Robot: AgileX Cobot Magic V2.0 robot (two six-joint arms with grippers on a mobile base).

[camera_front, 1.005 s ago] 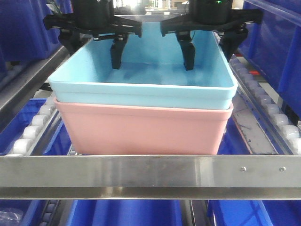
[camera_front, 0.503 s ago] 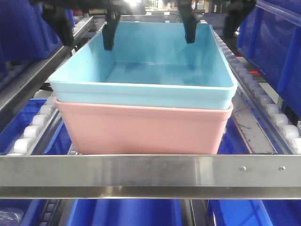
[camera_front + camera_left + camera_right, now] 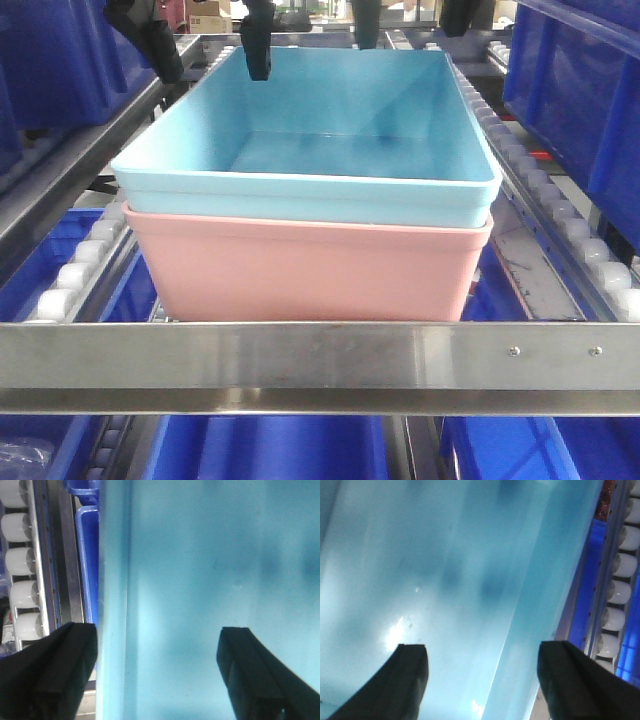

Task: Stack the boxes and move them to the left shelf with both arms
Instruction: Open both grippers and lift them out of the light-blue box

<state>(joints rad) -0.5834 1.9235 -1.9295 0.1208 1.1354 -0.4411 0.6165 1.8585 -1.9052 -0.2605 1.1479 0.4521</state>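
you are looking at the light blue tub (image 3: 310, 150) nesting inside the salmon pink tub (image 3: 305, 270), both sitting on the left shelf (image 3: 320, 365) just behind its front rail. your left gripper (image 3: 155, 672) is hanging spread wide, straddling the blue tub's side wall without pinching it. your right gripper (image 3: 482, 680) is likewise gaping apart over the opposite wall, near the white rollers (image 3: 615, 605).

Steel-framed rack level (image 3: 300, 365) w/ white side rollers (image 3: 75, 272); salmon-pink plastic tub (image 3: 305, 275) sits directly on it, behind front rail.
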